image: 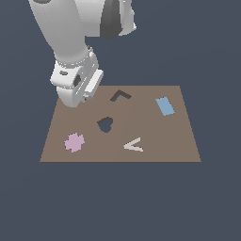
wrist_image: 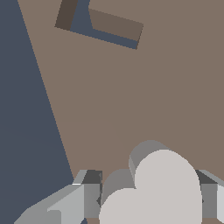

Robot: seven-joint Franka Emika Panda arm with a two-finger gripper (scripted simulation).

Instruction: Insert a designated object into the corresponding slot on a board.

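The claw (wrist_image: 151, 197), seemingly clamped on the stiff, probably light, heart-shaped piece (wrist_image: 162, 188) by its flat sides, hovers near the board's (image: 179, 141) far left corner, well apart from the heart slot (image: 105, 124).

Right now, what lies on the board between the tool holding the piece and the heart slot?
Nothing: in the exterior view bare board separates the tool from the heart slot. The L-shaped cutout sits off to one side.
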